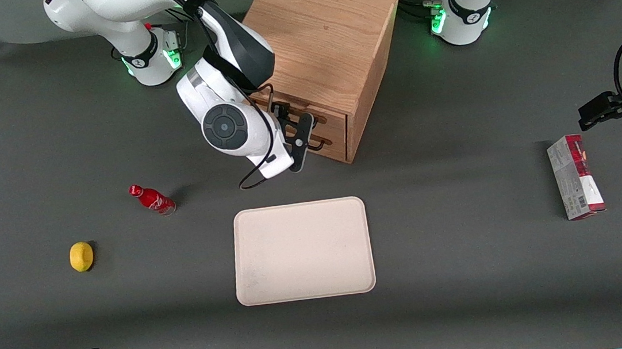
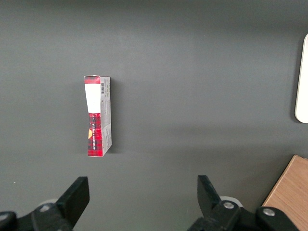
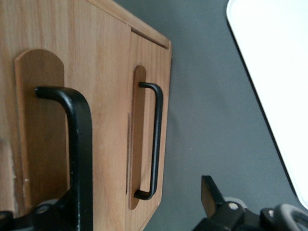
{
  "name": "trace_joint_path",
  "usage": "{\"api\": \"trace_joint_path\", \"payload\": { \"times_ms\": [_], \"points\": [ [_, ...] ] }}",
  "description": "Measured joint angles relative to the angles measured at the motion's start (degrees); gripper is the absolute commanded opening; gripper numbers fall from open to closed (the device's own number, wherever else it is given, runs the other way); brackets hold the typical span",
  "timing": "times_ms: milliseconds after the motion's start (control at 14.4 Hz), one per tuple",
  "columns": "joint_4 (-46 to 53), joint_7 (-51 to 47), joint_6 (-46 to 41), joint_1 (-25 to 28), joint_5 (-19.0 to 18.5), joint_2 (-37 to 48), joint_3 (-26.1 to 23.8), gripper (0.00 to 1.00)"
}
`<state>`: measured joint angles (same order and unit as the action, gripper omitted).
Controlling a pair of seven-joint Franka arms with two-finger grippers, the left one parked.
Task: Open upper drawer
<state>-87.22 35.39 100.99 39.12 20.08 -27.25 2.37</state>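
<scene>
Gripper (image 3: 139, 207) sits right at the front of the cabinet (image 1: 324, 28), fingers (image 3: 211, 195) spread wide, nothing clamped. In the right wrist view one finger is up against the upper drawer (image 3: 48, 120) by its black handle (image 3: 77, 144), the other is out over the grey tabletop (image 1: 471, 273); the handle bar runs between them, whether a finger touches it can't be told. Upper drawer looks shut, its front flush with the lower drawer (image 3: 149, 144), whose own handle (image 3: 155, 139) is untouched.

In the front view the gripper (image 1: 300, 135) is in front of the drawer fronts, arm wrist covering most of them. Cabinet stands between the two arm bases.

Nearer the front camera than the cabinet: a cream tray (image 1: 302, 251), flat on the tabletop. Toward the working arm's end: a small red bottle (image 1: 152, 200) and, nearer the camera, a lemon (image 1: 81, 256), apart from each other. Toward the parked arm's end: a red and white box (image 1: 575, 177) lying on the tabletop, well apart from the tray.
</scene>
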Motion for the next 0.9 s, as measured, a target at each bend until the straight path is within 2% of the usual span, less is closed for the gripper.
{"api": "trace_joint_path", "payload": {
  "times_ms": [904],
  "points": [
    [-0.3, 0.2, 1.3, -2.0, 0.0, -0.2, 0.9, 1.00]
  ]
}}
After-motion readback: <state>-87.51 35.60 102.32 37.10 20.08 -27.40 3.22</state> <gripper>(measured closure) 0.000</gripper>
